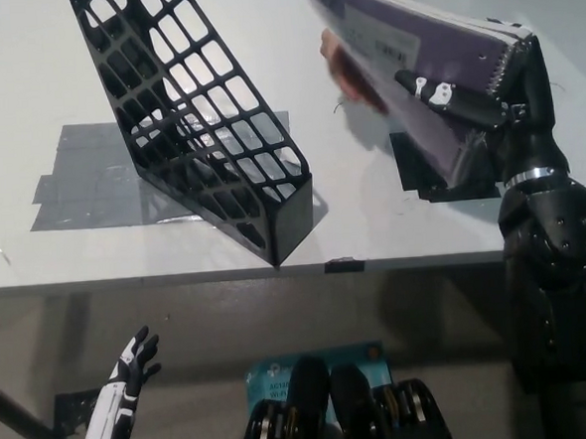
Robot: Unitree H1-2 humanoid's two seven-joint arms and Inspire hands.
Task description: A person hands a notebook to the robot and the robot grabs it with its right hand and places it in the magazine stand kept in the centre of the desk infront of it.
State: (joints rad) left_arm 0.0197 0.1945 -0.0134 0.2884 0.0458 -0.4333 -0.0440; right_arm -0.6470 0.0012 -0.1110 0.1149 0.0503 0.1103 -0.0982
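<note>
The notebook (pixel 417 48) is up in the air over the right side of the surface (pixel 26 77), held steeply on edge, well off to the right of the magazine stand (pixel 203 135). It's got a purple, smooth-looking cover with a white label on it; there's print on the label but it's too small to read. A wire spiral binding runs along its right edge. The black right robot hand (pixel 485 98) is clamped on that end, one finger with white patches lying across the cover. A person's hand (pixel 348 67) is also on the notebook, partly hidden under its left part.

The stand is black plastic, an open lattice of squarish holes, tall at the back and sloping down to a solid low front. It sits on patches of shiny grey tape (pixel 92 187) stuck to the pale, matte surface. There's a dark patch of black tape (pixel 445 175) under the notebook too.

The white left robot hand (pixel 133 364) hangs below the surface edge at lower left, fingers spread, holding nothing.
</note>
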